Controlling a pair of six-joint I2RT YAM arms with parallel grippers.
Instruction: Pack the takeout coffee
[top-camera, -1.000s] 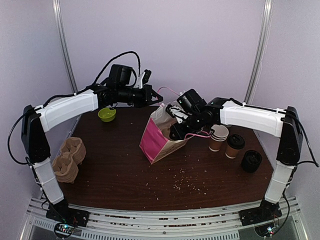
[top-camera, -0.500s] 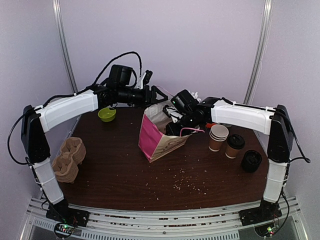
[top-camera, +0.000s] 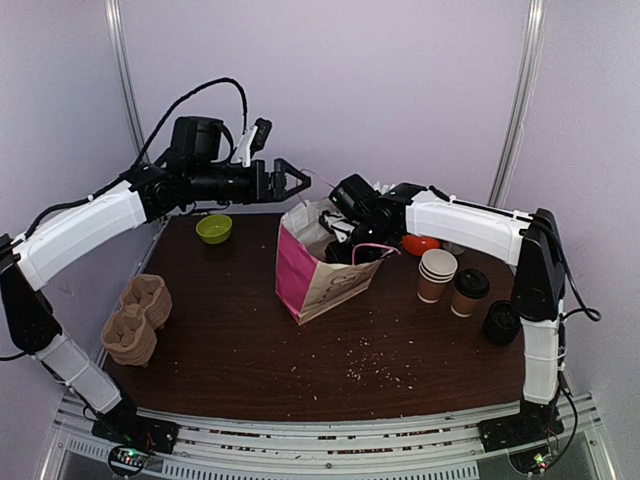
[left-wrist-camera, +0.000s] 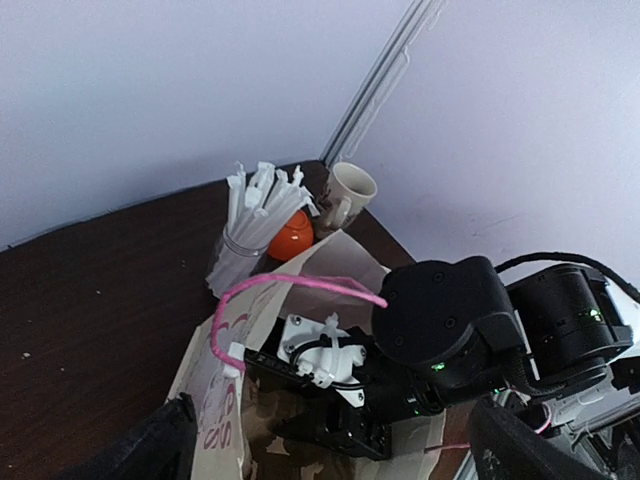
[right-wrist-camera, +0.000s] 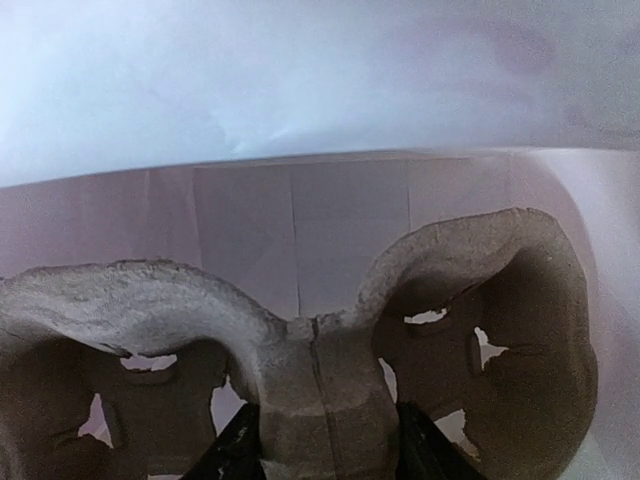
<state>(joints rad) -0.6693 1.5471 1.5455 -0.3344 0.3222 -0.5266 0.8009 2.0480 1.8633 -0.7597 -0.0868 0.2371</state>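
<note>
Your left end effector (top-camera: 298, 180) hangs above the worktop (top-camera: 250, 345), behind and to the left of the pink paper bag (top-camera: 305, 282). Its jaws are spread wide with nothing between them. From its wrist camera you look down on the bag's open mouth and pink cord handle (left-wrist-camera: 290, 288), with the right arm reaching into the bag.

Your right end effector (right-wrist-camera: 318, 452) is down inside the bag. Its two fingers (right-wrist-camera: 238, 452) sit on either side of the centre ridge of a moulded cardboard cup carrier (right-wrist-camera: 320, 340) and appear to pinch it. The contact itself sits at the very edge of that view, so treat the grip as likely rather than certain.

The takeout coffee (top-camera: 470, 291), with its black lid on, stands upright on the worktop to the right of the bag, outside it. Just to its left is a stack of lidless paper cups (top-camera: 436, 275).

More carriers are piled at the left edge (top-camera: 138, 318), and a green bowl (top-camera: 213, 229) sits at the back left. Behind the bag you can see a bundle of white straws (left-wrist-camera: 255, 210), a cream mug (left-wrist-camera: 349, 190) and an orange bowl (left-wrist-camera: 292, 238).
</note>
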